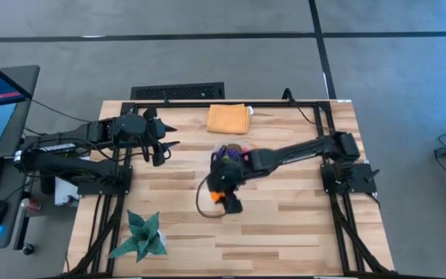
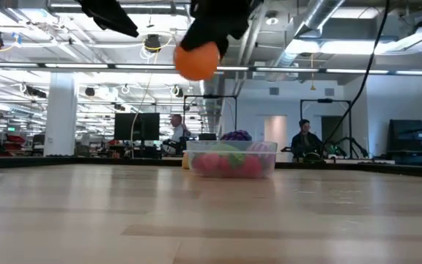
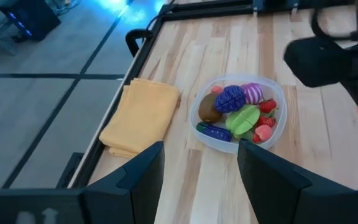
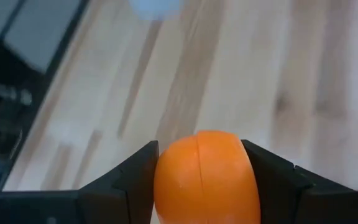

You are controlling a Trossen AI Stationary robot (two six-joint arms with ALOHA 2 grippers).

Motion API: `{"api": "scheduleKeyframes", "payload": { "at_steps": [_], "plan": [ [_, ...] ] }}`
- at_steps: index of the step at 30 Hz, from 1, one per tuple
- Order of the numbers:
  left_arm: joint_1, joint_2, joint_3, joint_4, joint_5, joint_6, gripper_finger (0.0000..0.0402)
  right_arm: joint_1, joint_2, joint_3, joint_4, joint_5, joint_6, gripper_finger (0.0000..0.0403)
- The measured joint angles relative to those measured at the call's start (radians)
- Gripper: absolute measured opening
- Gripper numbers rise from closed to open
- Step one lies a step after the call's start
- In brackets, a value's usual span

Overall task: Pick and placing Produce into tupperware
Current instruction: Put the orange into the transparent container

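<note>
The folded orange cloth lies at the upper middle of the high view, just above the clear tupperware, whose rounded-square wall is partly covered there by the right arm. A green spiky plant sits at the lower left, well apart. The pale wood-plank tabletop carries a dark frame; beyond it an open office with seated people shows. The right hand grips a smooth orange fruit above the planks. The left hand hangs half open near the upper left. Purple, brown, green and red produce fills the container.
</note>
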Motion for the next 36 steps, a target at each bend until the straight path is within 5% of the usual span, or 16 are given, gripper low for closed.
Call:
{"api": "scheduleKeyframes", "payload": {
  "at_steps": [10,24,36],
  "plan": [
    [0.001,-0.061,0.000,0.004,0.000,-0.002,0.0194,-0.126,-0.180,-0.105,0.069,0.011,0.035,0.0230],
    [0.001,-0.148,0.000,-0.010,-0.020,-0.004,0.0194,-0.236,-0.431,-0.557,0.508,0.066,0.230,0.0230],
    [0.002,-0.163,0.000,-0.011,-0.026,0.007,0.0194,-0.211,-0.359,-0.713,0.874,0.250,0.301,0.0230]
  ]
}}
